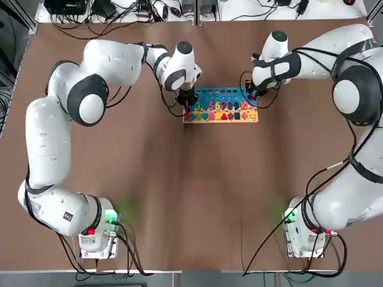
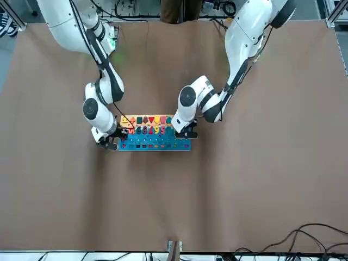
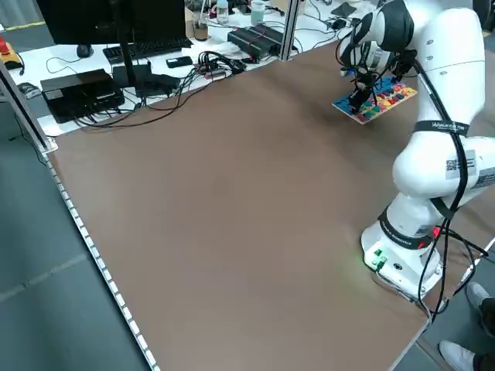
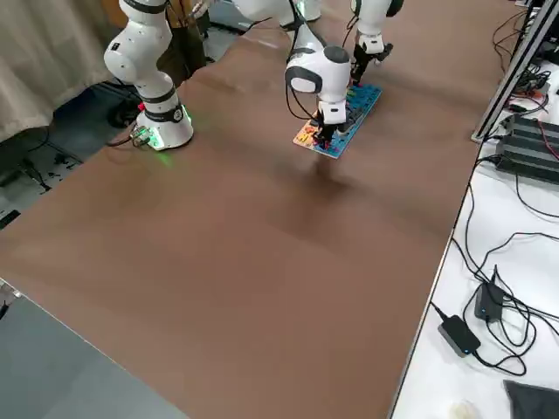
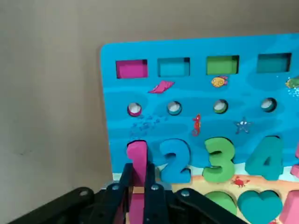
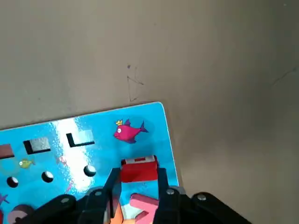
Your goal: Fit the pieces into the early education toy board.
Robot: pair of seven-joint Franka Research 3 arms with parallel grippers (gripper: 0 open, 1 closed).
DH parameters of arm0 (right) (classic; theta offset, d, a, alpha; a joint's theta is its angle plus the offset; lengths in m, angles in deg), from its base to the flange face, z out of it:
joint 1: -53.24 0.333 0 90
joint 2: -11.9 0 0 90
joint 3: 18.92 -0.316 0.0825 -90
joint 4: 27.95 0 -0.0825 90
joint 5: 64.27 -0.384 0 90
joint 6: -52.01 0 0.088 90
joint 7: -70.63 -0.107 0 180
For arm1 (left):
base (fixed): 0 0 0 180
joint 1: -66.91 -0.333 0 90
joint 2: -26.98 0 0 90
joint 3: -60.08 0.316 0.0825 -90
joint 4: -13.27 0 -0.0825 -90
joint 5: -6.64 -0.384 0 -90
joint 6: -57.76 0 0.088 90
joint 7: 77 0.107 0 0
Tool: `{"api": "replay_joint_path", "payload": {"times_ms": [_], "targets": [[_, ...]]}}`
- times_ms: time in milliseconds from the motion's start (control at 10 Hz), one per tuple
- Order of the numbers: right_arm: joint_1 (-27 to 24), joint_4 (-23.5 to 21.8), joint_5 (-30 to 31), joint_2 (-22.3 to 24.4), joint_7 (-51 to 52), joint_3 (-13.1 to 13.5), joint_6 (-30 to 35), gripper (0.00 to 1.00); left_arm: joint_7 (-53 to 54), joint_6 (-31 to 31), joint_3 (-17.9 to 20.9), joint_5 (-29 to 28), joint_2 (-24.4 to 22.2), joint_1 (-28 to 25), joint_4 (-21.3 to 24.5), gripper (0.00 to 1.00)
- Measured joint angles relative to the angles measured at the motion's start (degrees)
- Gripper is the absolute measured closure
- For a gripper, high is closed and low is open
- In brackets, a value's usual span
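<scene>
Toy board [image 1: 220, 95] lay flat at the far side of the brown-covered table [image 1: 179, 179], between the two hands, with its blue part far and its light sandy strip near. At its left end, the left gripper [image 5: 139, 175] pointed down over the board, its fingers brought narrowly together on the pink number 1 [image 5: 138, 156], one on each side. That 1 was at the left end of the number row, with a thin dark gap showing at its far edge. Just to its right came the blue 2 [image 5: 175, 161], then the green 3 [image 5: 219, 159] and the teal 4 [image 5: 265, 158]. A row of shapes [image 1: 220, 116] ran along the near strip, and rectangular recesses [image 5: 174, 67] lined the far part, with small round holes [image 5: 174, 108] between them and the numbers.

At the board's right end, near its far corner, the right gripper [image 6: 139, 177] was closed on a red block [image 6: 139, 171], gripping it by two opposite sides. The block was at the rightmost recess, part of which showed just beyond it; how deep it sat could not be told. A pink piece [image 6: 145, 205] was just on the near side of the block, and a printed pink fish [image 6: 127, 132] showed on its far side.
</scene>
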Motion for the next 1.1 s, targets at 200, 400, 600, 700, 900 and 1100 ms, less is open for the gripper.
{"api": "replay_joint_path", "payload": {"times_ms": [200, 400, 600, 700, 900, 1100], "targets": [[0.0, 0.3, 0.1, -0.2, 0.1, 0.0, 0.0, 0.64, 0.0, 0.0, 0.0, 0.0, 0.0, 0.0, 0.0, 0.86], [0.0, 0.7, 0.1, -0.5, 1.0, 0.0, 0.0, 0.64, 0.0, 0.0, 0.0, 0.0, 0.3, 0.0, 0.0, 0.86], [0.0, 0.9, 0.1, -0.7, 2.0, 0.0, 0.3, 0.64, 0.0, 0.0, 0.0, 0.0, 0.3, 0.0, 0.0, 0.86], [0.0, 0.9, 0.1, -0.7, 2.3, 0.0, 0.3, 0.64, 0.0, 0.0, 0.0, 0.0, 0.3, 0.0, 0.0, 0.86], [0.0, 1.0, 0.1, -0.8, 2.5, 0.0, 0.4, 0.64, 0.0, 0.0, 0.0, 0.0, 0.3, 0.0, 0.0, 0.86], [0.0, 1.1, 0.1, -1.0, 2.5, 0.1, 0.4, 0.64, 0.0, 0.0, 0.0, 0.0, 0.3, -0.1, 0.0, 0.83]]}}
